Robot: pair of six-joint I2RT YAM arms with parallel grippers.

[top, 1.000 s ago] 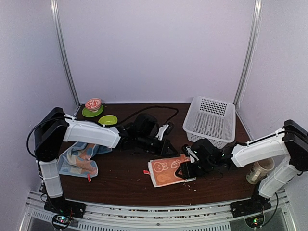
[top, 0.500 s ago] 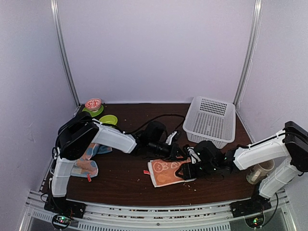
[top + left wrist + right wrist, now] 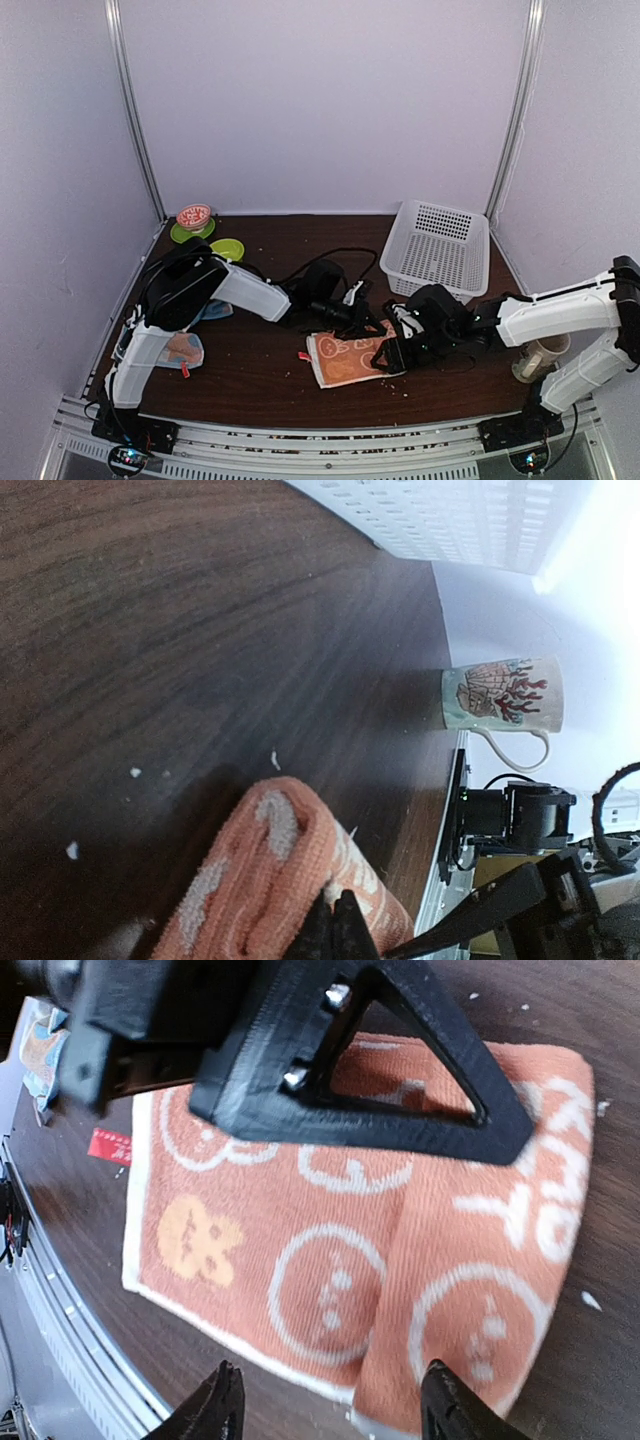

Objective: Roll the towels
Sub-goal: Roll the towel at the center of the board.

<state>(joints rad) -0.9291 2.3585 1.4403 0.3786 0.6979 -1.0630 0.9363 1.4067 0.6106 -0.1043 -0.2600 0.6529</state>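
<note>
Over the last second the left gripper (image 3: 368, 325) has slid in from left of centre, jaws closed, and its tips now press on the rolled fold of the orange towel (image 3: 345, 360) at lower centre. The right gripper (image 3: 392, 355) has widened and stands open over that fold, so the roll has probably only just started. The light-blue towel (image 3: 185, 348) waits at lower left.

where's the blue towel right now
In the top view the light-blue towel lies bunched on the left side, partly under the left arm, well left of the orange towel.
</note>
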